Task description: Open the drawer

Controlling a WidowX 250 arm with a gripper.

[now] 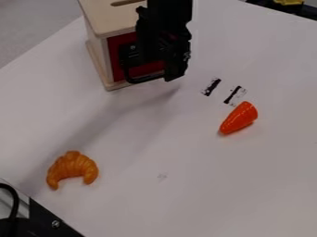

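Drawer (pixel 114 58) with a red front, set in a pale wooden box (pixel 96 54) that stands near the upper left edge of the table (pixel 204 185). The red front sits inside the wooden frame, and the drawer looks closed, though the arm covers part of it. A black handle (pixel 141 80) curves out from the front and runs low across it. The top of the box is light wood with a long slot (pixel 125 2) in it, and the base juts out a little below the drawer.

The claw (pixel 175 73) hangs down in front of the right part of the drawer, its lower end by the right end of the handle. I cannot tell how far open it is, nor whether it touches the handle or has hold of it; black lies over black there. The arm above it comes in from the top edge of the view.

Out on the table, right of the box, are two short black marks (pixel 212 86), side by side. Just below them lies an orange, cone-shaped toy (pixel 240 118), its narrow end pointing down and to the left. Near the lower left edge of the table lies a golden-brown toy croissant (pixel 72 165), its two tips toward the bottom of the view. Past that edge is some black equipment (pixel 46 222) with a black cable (pixel 14 196). A yellow thing (pixel 288 2) shows beyond the upper right edge.
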